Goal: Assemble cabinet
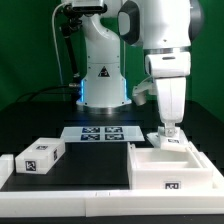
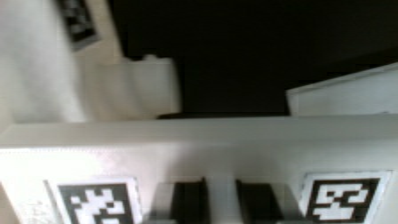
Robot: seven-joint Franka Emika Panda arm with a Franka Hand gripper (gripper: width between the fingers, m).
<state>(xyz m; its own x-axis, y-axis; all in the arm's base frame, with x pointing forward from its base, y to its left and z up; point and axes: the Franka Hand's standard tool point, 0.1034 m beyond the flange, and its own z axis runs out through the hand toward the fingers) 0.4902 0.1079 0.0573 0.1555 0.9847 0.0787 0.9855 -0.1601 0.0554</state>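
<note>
Low white rim ran along front of black table. White plastic box-shaped cabinet body sat near front, on exterior view's right. Small white block with black-and-white tag lay well apart, on exterior view's left. Gripper was down at body's far wall. Could not tell if it was open or holding anything. Flat white marker board lay farther back.

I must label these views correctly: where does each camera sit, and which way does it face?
Exterior view: off the arm, facing the robot's base across the table; arm and gripper show, over the cabinet body.
Wrist view: on the wrist, close on blurred white tagged parts; fingers unclear.
Shared: probably the cabinet body.
</note>
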